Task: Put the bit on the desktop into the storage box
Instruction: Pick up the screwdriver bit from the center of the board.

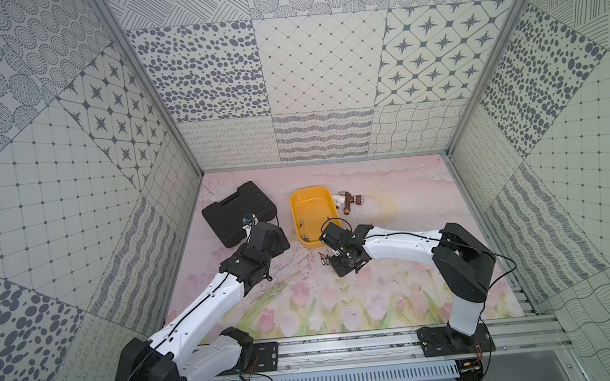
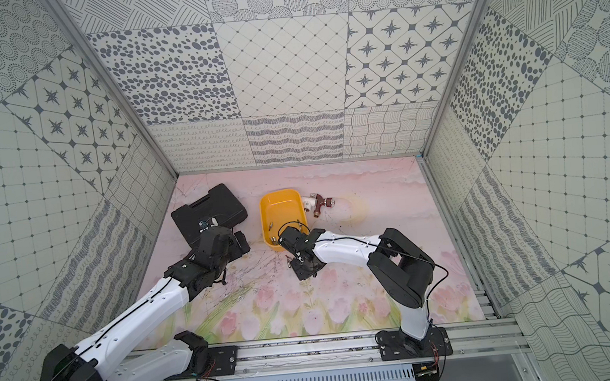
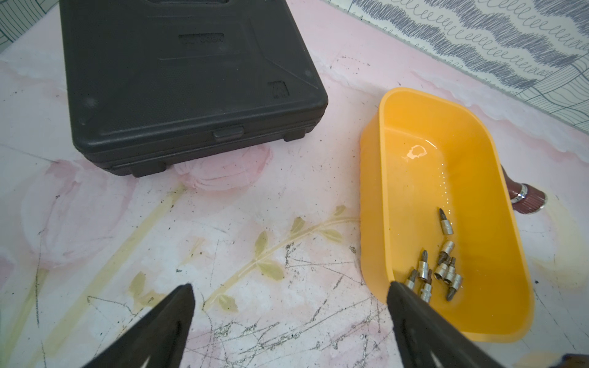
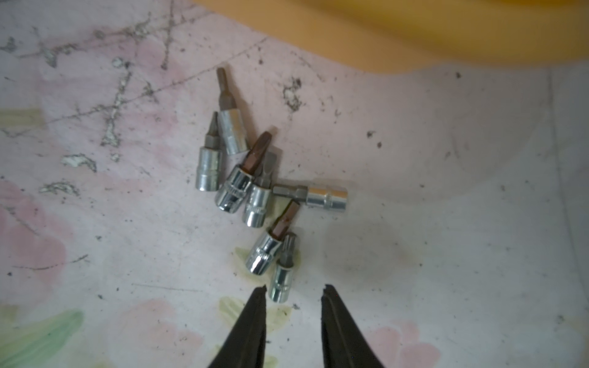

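Several chrome-based bits [image 4: 255, 191] lie in a loose cluster on the pink tulip desktop [image 4: 446, 223], just off the near end of the yellow storage box [image 4: 382, 32]. My right gripper [image 4: 294, 288] is low over them with its jaws narrowly apart. The base of the nearest bit [image 4: 280, 280] lies between the tips, close to one finger [image 4: 258, 306] and not clamped. In both top views the cluster [image 1: 325, 261] [image 2: 289, 264] sits by that gripper [image 1: 333, 256]. Several more bits [image 3: 446, 270] rest inside the storage box [image 3: 373, 191]. My left gripper [image 3: 290, 285] hangs wide open and empty above the desktop.
A closed black tool case [image 1: 237, 212] [image 3: 185, 79] lies left of the storage box [image 1: 309, 191]. A brown and white tap fitting [image 1: 349, 199] lies on the box's right side. Patterned walls close in the desktop on three sides.
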Robot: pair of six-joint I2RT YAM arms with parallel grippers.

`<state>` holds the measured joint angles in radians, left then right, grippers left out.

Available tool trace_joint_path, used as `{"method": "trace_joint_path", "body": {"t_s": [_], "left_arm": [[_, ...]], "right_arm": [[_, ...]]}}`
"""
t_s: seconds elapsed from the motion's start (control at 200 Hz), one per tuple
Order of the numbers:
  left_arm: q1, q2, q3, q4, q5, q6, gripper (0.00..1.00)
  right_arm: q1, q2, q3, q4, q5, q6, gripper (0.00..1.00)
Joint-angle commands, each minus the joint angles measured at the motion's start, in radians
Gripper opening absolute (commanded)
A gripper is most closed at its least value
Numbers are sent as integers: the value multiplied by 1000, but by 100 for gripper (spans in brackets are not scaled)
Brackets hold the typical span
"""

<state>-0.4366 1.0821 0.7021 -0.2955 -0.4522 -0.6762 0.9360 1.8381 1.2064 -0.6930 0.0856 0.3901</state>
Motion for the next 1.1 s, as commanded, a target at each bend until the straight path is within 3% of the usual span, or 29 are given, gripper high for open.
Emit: {"method": "trace_joint_path", "body": {"t_s": [0.0, 1.096], "left_arm": [[6, 9, 4, 4, 1, 13, 99], [10, 12, -1, -5, 1, 7, 99]], "right_arm": [[5, 20, 30, 23, -10, 9, 31], [5, 61, 16, 21, -27, 37, 13]]}}
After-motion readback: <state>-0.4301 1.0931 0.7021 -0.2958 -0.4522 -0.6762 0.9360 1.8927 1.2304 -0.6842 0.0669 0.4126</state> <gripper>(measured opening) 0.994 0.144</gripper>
